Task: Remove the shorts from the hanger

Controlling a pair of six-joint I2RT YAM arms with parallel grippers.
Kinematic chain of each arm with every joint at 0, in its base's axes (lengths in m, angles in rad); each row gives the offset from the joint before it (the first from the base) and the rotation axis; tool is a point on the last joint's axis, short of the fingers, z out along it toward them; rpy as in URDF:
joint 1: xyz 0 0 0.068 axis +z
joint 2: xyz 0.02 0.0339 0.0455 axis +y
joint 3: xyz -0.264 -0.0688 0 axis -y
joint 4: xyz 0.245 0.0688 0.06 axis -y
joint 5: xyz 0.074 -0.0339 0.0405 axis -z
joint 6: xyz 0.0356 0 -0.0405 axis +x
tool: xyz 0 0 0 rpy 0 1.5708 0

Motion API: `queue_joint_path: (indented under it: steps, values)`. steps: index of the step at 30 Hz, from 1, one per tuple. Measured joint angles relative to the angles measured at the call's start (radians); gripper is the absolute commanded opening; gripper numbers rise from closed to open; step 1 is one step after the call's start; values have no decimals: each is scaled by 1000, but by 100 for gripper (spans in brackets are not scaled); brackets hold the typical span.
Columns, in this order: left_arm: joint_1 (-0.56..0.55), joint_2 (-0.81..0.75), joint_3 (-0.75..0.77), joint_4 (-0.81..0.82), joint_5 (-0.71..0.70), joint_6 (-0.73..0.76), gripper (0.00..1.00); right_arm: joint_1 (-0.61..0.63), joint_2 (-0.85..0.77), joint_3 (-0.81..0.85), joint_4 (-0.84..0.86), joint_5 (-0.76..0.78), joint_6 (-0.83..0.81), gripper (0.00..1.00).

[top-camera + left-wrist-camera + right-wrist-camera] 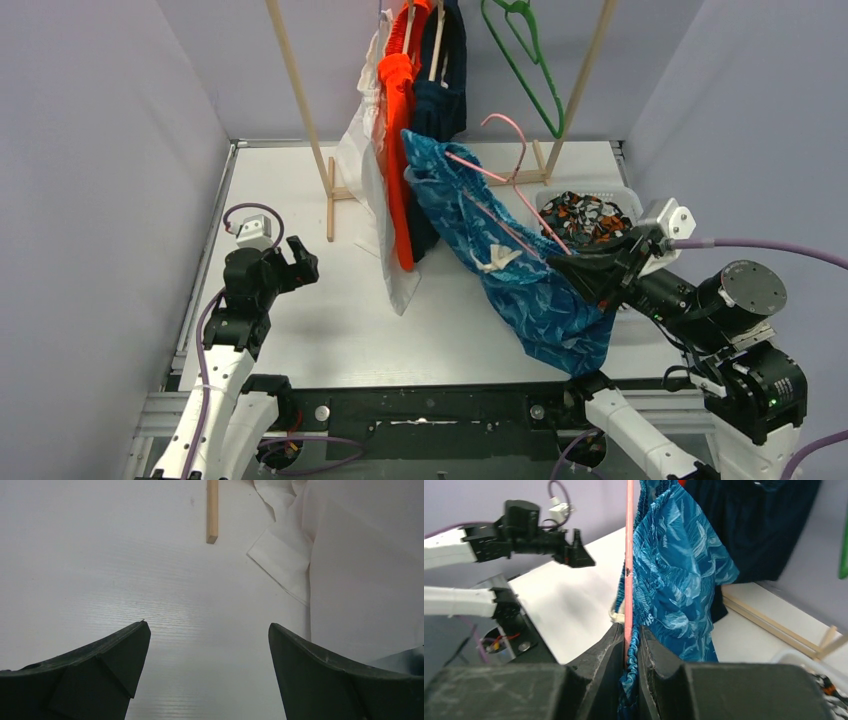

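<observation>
Top external view: on a white table (300, 320) boxed in by pale lavender walls (100, 150), the right gripper (592, 272) is clamped on the lower bar of a pink hanger (480, 169), with a fold of the blue leaf-patterned shorts (520, 280) caught between its jaws. The shorts are still draped over that hanger and slant from the wooden rack (300, 90) toward the near right. White shorts (370, 170), orange shorts (397, 150) and navy shorts (445, 95) hang on the rack at the far side, beside a bare green hanger (530, 70). Camouflage shorts (590, 215) lie in a white basket (628, 196) at the far right. The left gripper (300, 265) hovers at the near left, jaws spread wide and holding nothing.
</observation>
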Motion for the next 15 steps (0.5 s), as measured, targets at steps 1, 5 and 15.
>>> queue_joint_path:
  steps: [1, 5, 15]
  values:
    - [0, 0, 0, 0, 0, 0, 90, 0, -5, 0, 0, -31, -1, 0]
    - [0, -3, 0, -1, 0, 0, 90, 0, -8, -13, 2, -143, -4, 0]
    - [0, -19, 60, -97, -223, -51, 90, 0, 63, -89, 37, -218, -7, 0]
